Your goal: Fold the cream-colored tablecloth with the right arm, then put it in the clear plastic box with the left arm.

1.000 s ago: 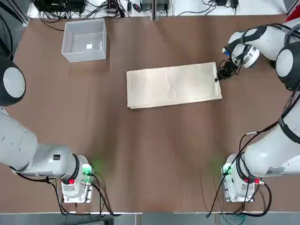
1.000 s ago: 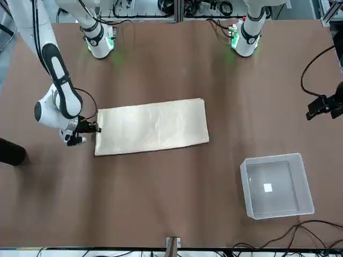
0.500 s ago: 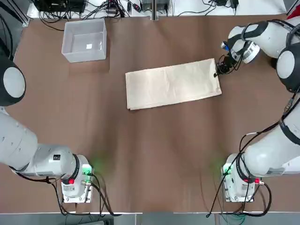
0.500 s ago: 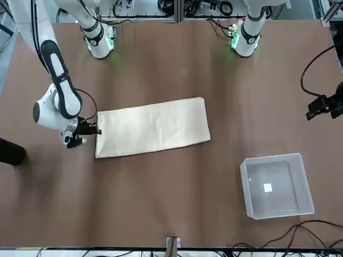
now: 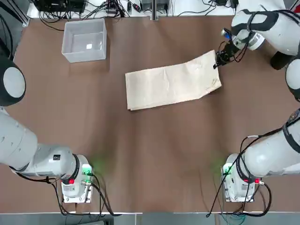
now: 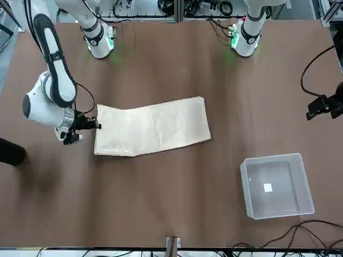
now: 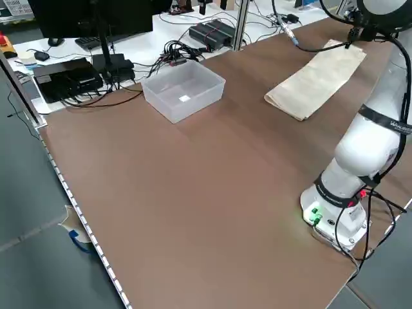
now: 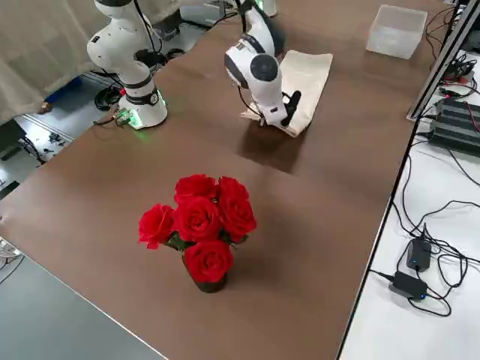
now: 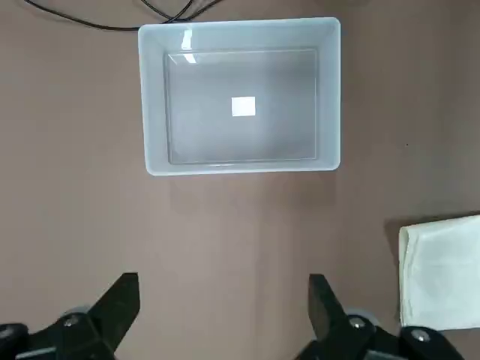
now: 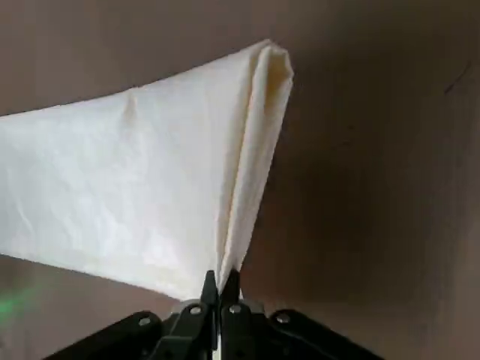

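The right gripper (image 10: pixel 220 281) is pinching the end edge of the cream-colored tablecloth (image 5: pixel 171 82) at its right end, jaws clamped on the fabric. The cloth is lying as a folded strip mid-table, its gripped end lifting and bending. The left gripper (image 9: pixel 225 300) is hovering, fingers apart, near the clear plastic box (image 9: pixel 244 105), which is sitting upright on the table (image 6: pixel 214 187) (a small white label (image 9: pixel 243 106) is showing inside, no writing legible).
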